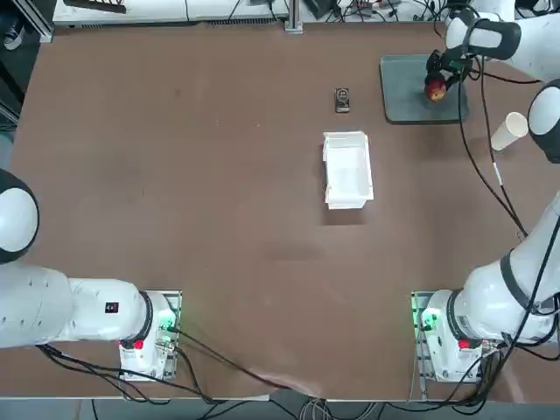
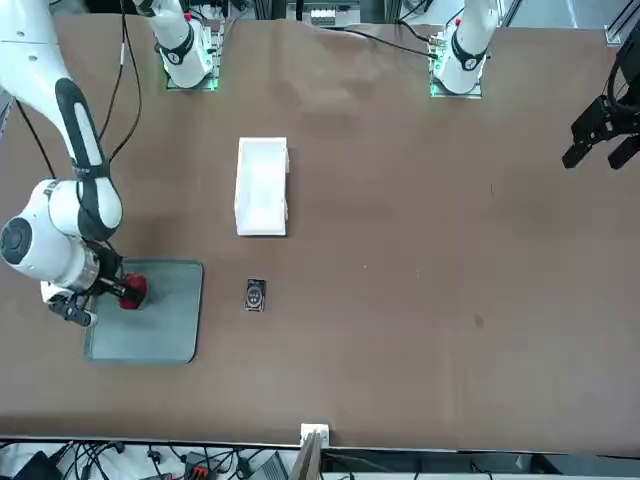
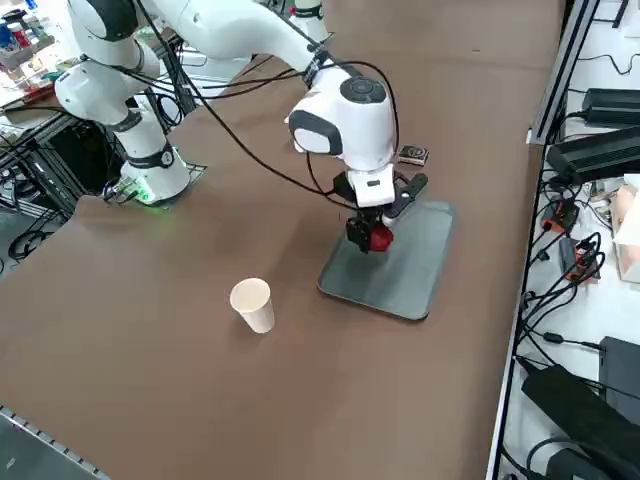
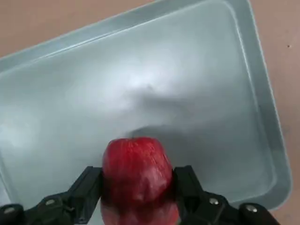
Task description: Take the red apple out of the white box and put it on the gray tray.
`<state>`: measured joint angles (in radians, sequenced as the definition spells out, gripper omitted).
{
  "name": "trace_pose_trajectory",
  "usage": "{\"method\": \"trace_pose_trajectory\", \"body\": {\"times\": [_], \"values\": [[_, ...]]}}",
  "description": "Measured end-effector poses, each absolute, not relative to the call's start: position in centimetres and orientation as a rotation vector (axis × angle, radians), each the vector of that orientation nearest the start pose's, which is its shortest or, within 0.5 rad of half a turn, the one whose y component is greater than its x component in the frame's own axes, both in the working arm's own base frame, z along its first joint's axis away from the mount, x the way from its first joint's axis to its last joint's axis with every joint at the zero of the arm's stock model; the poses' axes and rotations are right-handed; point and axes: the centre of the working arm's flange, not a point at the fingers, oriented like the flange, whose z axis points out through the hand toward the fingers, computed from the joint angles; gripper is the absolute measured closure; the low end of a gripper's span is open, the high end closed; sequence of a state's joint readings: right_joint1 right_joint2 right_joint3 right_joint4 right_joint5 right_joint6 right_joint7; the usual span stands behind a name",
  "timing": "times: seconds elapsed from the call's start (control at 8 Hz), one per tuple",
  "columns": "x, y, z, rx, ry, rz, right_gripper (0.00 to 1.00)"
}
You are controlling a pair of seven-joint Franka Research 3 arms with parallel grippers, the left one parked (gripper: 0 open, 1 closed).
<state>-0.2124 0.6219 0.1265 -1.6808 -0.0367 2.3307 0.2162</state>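
Apple (image 4: 137, 192), red and round, clamped between the two fingers of my right gripper (image 4: 139, 172), one pressed to each side. I hold it over the gray tray (image 1: 407, 79), near the middle, a little toward the robot's right, outside the white box (image 1: 348, 171). Its shadow lies on the tray's floor beside it; I cannot tell how narrow the space underneath is.

To set it down well, I should lower slowly and straight until the floor takes its weight. Only then should I part my fingers evenly, without a sideways nudge, and rise straight up. Being round, the apple could roll if I let go high or lopsidedly.

Counted out: one apple, one tray, one box, one pale paper cup (image 3: 252, 303) on the table (image 1: 236, 219) near the tray, and one small dark gadget (image 1: 341, 101) between box and tray, off to the side
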Motion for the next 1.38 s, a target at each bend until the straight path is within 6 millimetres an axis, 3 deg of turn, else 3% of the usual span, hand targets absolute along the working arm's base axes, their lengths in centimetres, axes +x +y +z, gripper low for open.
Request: {"method": "trace_pose_trajectory", "body": {"times": [0.25, 1.0, 1.12, 1.38], "values": [[68.1, -6.8, 24.2, -3.056, 0.463, -0.057, 0.01], [68.8, -6.8, 25.0, -3.054, 0.453, -0.099, 0.00], [69.5, -6.9, 26.5, -3.051, 0.448, -0.146, 0.00], [70.3, -7.0, 31.4, -3.053, 0.432, -0.227, 0.00]]}}
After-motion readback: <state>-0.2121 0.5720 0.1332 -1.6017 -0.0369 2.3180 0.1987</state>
